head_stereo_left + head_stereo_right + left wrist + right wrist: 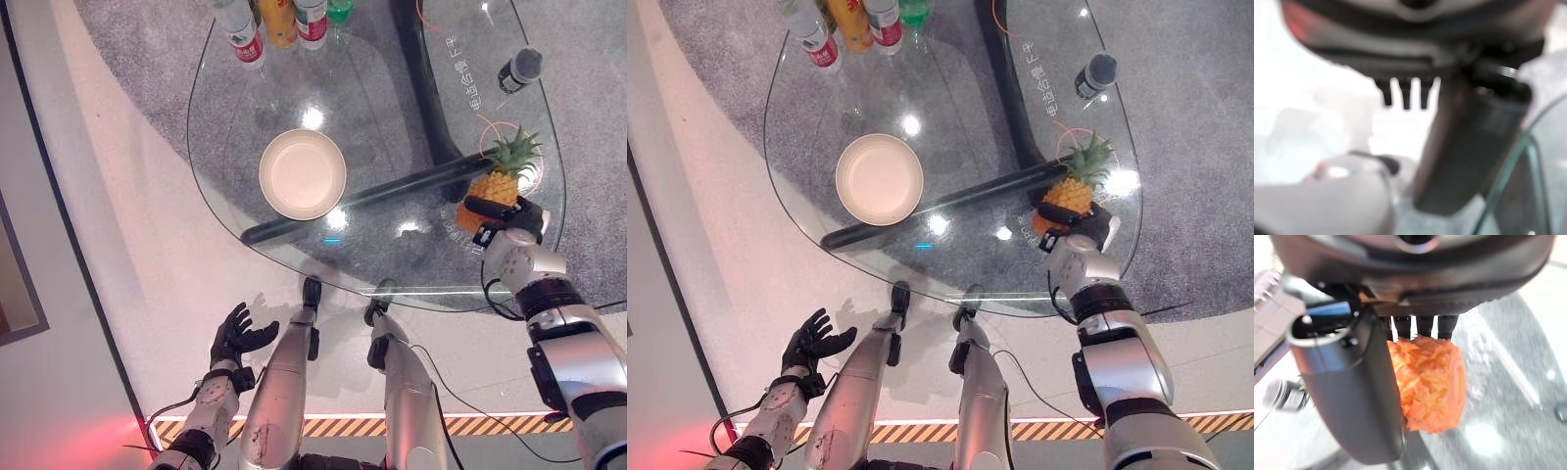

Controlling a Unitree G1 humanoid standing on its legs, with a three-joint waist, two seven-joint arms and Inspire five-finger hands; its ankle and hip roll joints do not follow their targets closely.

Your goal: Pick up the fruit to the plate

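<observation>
Hanging low beside the glass table (225, 186): left hand (237, 336), fingers spread and holding nothing. Gripping the pineapple (498, 182) at the table's right edge: right hand (505, 217), fingers and thumb wrapping it. Sitting well apart toward the middle: plate (303, 173), with bottles (279, 22) standing beyond at the far edge.

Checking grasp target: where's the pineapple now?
The pineapple is on the glass table's right side, in the right hand, right of the plate.

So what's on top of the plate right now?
Nothing: the plate is bare. The pineapple stands apart on the glass table, with the right robot hand around its base, covering it.
</observation>
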